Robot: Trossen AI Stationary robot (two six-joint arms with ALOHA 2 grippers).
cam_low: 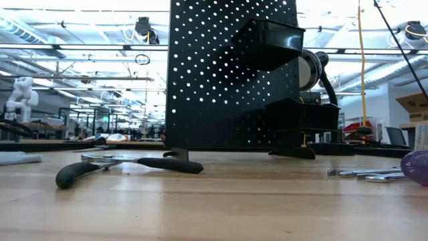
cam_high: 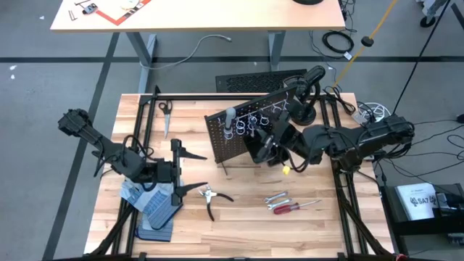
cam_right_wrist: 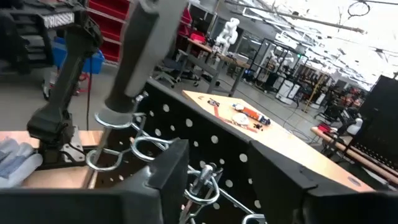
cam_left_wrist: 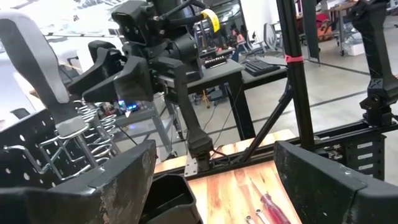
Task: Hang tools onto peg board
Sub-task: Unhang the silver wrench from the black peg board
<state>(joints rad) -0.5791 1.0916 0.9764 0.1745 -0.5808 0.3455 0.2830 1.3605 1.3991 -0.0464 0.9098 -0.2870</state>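
We see the upright black perforated metal peg board [cam_high: 246, 130] standing near the middle of the light wooden slatted table [cam_high: 246, 225], with its black box-shaped bin [cam_low: 274, 41] jutting from the face turned toward the low camera. A row of silver wire rings [cam_right_wrist: 134, 146] runs along the board, and a grey-handled screwdriver [cam_right_wrist: 140, 59] stands upright in one ring near the board's end.

The right gripper [cam_high: 270, 148] sits close against the board. In its own wrist view the two dark fingers [cam_right_wrist: 165, 180] stand a little apart with nothing between them; something small and silver hangs in the rings just ahead, though we cannot say for sure which tool it is.

The left gripper [cam_high: 176, 170] waits over the table's left part, its fingers [cam_left_wrist: 112, 186] spread wide and empty, near the blue-grey work gloves [cam_high: 152, 206].

Still lying on the table, apart from the board, are the black-and-silver pliers [cam_high: 212, 196], the silver wrenches [cam_high: 276, 198] and, just beside them, the red-handled screwdriver [cam_high: 290, 207]. A pair of scissors [cam_high: 165, 112] lies near the table's far left corner.
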